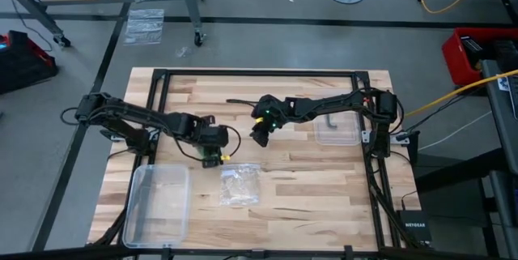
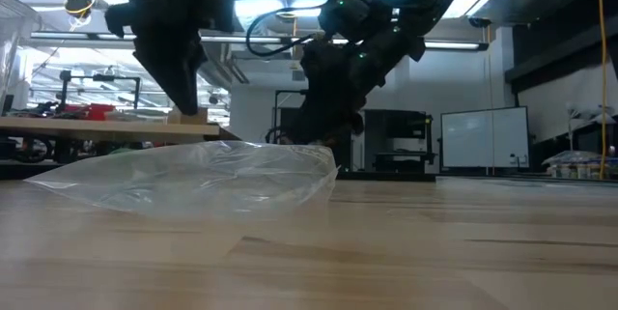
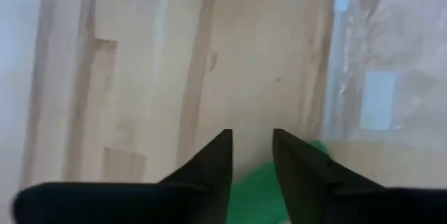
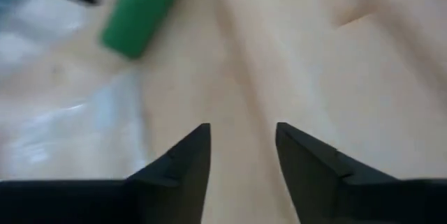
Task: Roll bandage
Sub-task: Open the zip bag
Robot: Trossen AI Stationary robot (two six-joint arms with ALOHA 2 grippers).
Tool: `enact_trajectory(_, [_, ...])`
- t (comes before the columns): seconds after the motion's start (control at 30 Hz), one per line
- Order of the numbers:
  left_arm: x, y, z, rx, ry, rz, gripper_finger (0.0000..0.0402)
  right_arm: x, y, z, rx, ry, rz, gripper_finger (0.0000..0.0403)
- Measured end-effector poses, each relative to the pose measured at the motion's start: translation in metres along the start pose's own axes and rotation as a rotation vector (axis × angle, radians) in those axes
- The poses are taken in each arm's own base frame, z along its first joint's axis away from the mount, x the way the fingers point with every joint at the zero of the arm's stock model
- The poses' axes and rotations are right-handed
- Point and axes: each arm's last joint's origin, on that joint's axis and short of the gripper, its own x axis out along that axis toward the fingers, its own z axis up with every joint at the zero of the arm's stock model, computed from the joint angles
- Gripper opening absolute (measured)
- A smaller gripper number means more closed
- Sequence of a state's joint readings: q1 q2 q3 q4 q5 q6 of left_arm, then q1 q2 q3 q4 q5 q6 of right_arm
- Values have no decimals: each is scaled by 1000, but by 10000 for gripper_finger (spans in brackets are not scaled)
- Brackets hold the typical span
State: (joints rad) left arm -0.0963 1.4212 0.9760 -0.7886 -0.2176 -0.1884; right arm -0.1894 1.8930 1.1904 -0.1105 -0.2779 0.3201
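— Where's the bandage (image 4: 140,12)?
— Rolled up, a small green roll on the wooden table (image 1: 324,183), just beside the crinkly plastic bag (image 1: 239,185). The left gripper (image 3: 251,147) is right over it, fingers parted, green showing between and below them; can't tell if they touch it.
— And the right gripper (image 4: 242,144)?
— Near the table's middle, fingers apart, nothing between them, the roll lying off ahead of it.
— Anything else?
— A clear box (image 1: 159,203) at the near left corner.
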Motion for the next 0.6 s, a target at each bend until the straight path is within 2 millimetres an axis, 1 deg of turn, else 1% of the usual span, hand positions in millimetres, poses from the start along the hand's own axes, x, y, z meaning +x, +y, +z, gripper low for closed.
enact_trajectory(0.07, [1,5,-1,30,22,10,124,-1,4,0,68,45,107,184])
enact_trajectory(0.17, [2,13,-2,25,49,24,136,-4,10,0,182,150,285,192])
enact_trajectory(0.23, [3,17,-3,16,68,31,137,-4,16,-7,250,260,371,192])
enact_trajectory(0.3, [4,21,-4,23,80,36,138,-5,22,-18,325,387,405,192])
enact_trajectory(0.37, [4,23,-4,43,86,38,138,-6,28,-30,384,503,395,192])
enact_trajectory(0.47, [4,24,-4,73,88,38,138,-8,37,-48,432,643,323,192])
enact_trajectory(0.53, [4,25,-4,86,88,38,138,-7,44,-57,421,680,258,192])
enact_trajectory(0.6, [4,25,-4,100,87,37,138,-5,53,-62,387,675,188,192])
